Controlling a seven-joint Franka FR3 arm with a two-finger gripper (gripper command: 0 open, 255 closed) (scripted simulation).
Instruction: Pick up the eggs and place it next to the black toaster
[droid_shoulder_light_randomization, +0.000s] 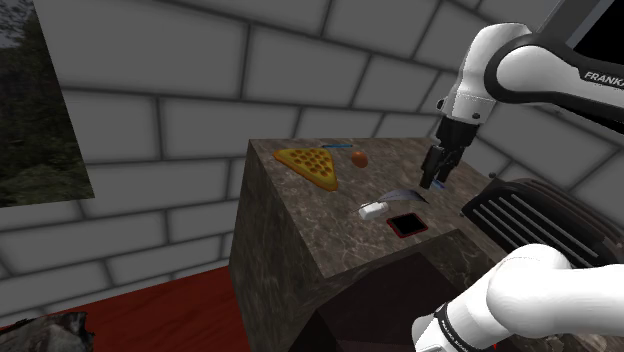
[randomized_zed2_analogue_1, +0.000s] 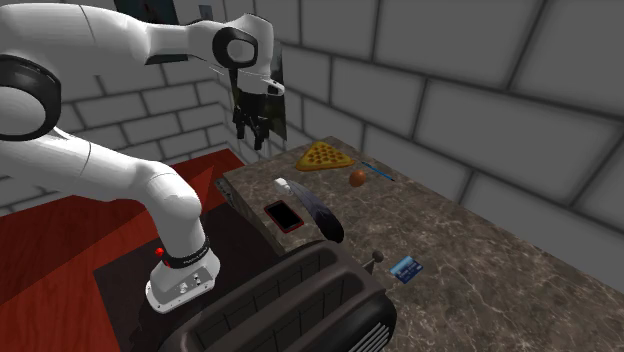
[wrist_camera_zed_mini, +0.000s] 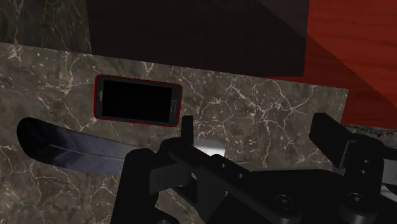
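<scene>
Overhead, "FRANKA" on the arm (droid_shoulder_light_randomization: 510, 60); spread pincer (droid_shoulder_light_randomization: 433, 184) apart from the egg (droid_shoulder_light_randomization: 359, 158).

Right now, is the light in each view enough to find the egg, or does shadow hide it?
Shoulder view: dim, yet the brown egg stands out on the dark marbled counter. Second exterior view: brighter, and the egg is plain to see. Wrist view: dim; the open gripper is black against the counter, but the red-cased phone is clear.
</scene>
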